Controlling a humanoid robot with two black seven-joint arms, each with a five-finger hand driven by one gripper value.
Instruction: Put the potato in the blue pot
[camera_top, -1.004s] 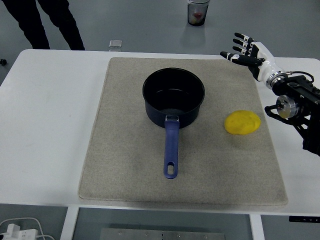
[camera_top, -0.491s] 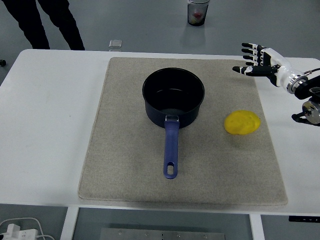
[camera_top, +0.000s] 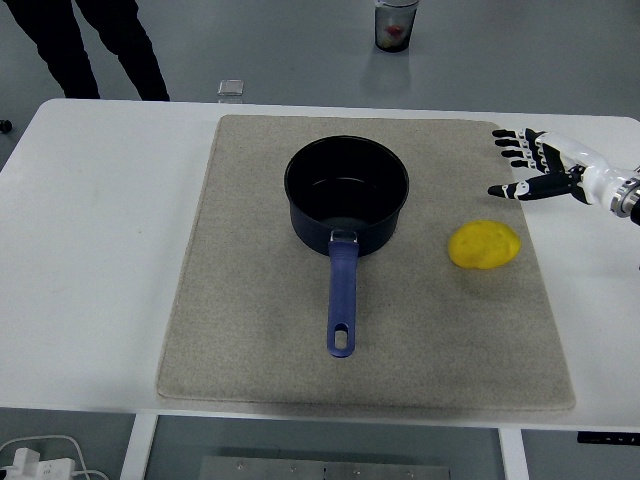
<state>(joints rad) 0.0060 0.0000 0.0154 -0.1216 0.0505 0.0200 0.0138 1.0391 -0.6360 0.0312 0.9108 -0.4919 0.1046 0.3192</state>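
A yellow potato (camera_top: 485, 245) lies on the right part of the grey mat (camera_top: 260, 330). The blue pot (camera_top: 347, 195) stands upright in the mat's middle, nothing inside it, its blue handle (camera_top: 342, 300) pointing toward the near edge. My right hand (camera_top: 530, 165) hovers at the mat's right edge, up and to the right of the potato and apart from it. Its fingers are spread and hold nothing. The left arm does not show.
A small clear block (camera_top: 231, 90) sits at the table's far edge. A cup (camera_top: 396, 25) stands on the floor beyond the table. A person's dark legs (camera_top: 90, 45) show at the top left. White cables (camera_top: 40, 455) lie below the near left corner.
My right hand has drawn back toward the right edge and dropped lower in the picture, with most of the forearm leaving view. Potato and pot have not moved.
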